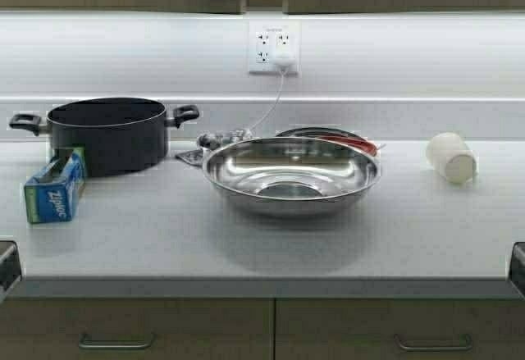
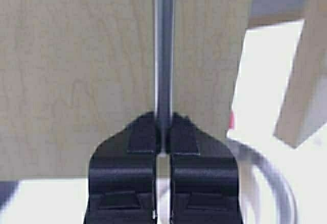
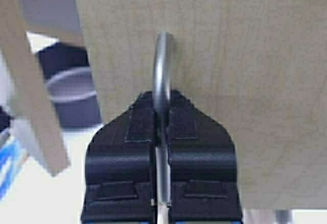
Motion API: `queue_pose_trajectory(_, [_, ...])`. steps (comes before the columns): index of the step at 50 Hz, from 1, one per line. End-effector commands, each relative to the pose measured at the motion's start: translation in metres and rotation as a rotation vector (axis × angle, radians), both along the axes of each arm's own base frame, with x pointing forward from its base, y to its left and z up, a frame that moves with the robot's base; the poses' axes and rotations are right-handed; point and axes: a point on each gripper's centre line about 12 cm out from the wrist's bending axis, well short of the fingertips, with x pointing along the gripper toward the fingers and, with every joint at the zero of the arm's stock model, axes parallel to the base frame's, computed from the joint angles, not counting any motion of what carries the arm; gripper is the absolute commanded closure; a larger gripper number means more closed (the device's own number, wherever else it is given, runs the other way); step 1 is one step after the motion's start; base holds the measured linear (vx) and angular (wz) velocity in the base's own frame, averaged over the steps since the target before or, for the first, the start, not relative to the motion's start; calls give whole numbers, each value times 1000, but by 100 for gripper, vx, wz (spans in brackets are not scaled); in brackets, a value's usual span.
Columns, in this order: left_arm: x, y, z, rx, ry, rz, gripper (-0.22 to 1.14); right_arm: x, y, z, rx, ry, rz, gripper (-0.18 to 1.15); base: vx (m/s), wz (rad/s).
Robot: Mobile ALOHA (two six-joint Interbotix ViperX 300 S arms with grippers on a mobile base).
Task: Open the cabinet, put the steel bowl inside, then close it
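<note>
The left gripper (image 2: 163, 134) has its fingers (image 2: 140, 137) pinching the thin metal handle (image 2: 164, 45) of one cabinet (image 2: 76, 71) door, and the right gripper (image 3: 161, 119) has its fingers (image 3: 140, 124) pinching the curved handle (image 3: 162, 66) of the other door, so it looks like both doors can be pulled open together. The doors seem to be swung out a little already. The steel bowl (image 1: 291, 175) sits on the bench (image 1: 164, 237) below, between the black pot (image 1: 107, 134) and a white cup (image 1: 451, 157), waiting to go inside.
</note>
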Motion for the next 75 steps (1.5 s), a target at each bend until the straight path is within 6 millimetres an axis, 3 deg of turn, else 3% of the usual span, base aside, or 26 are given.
queue_pose_trajectory(1, [-14,33,20,-41,-36,49,88,-9,-20,5,-4,-16,-23,90,-6,-5])
queue_pose_trajectory(16, [-45,78,26,-52,13,83,88,-27,-60,-5,-14,18,-77,90,-8,-2])
queue_pose_trajectory(25, [-43,102,30,-51,22,151,84,-26,-61,1,-25,23,-58,84,-12,-1])
queue_pose_trajectory(29, [-44,100,28,-28,52,130,66,-29,-54,3,-39,68,9,58,-13,-2])
queue_pose_trajectory(36, [-47,96,26,18,90,82,1,-32,-63,11,-48,111,37,-6,-12,-4])
queue_pose_trajectory(38, [-49,96,23,25,105,75,-15,-34,-68,12,-51,109,29,-13,-10,-6])
queue_pose_trajectory(40, [-52,97,22,30,107,72,-19,-35,-73,13,-62,106,23,-11,-8,-7])
queue_pose_trajectory(44, [-60,100,20,37,116,64,-9,-44,-82,14,-97,100,26,-4,-6,-7])
queue_pose_trajectory(49, [-76,100,22,69,138,13,18,-63,-89,21,-135,106,63,2,-5,-2])
queue_pose_trajectory(53, [-91,100,26,90,171,-38,60,-81,-89,32,-107,128,102,15,-4,0])
queue_pose_trajectory(56, [-104,101,34,93,171,-68,96,-92,-89,38,-70,157,124,34,-2,0])
queue_pose_trajectory(58, [-111,102,41,75,150,-75,109,-98,-88,43,-45,177,137,51,0,0])
queue_pose_trajectory(63, [-127,97,60,-12,101,-121,87,-109,-78,45,-4,212,187,98,0,0])
queue_pose_trajectory(65, [-130,91,63,-36,102,-153,81,-110,-70,45,0,203,215,105,0,0])
queue_pose_trajectory(72, [-125,63,66,-68,94,-241,88,-104,-32,42,0,123,293,86,0,2])
queue_pose_trajectory(75, [-117,45,66,-68,90,-275,88,-97,-17,37,-15,103,310,87,-1,3])
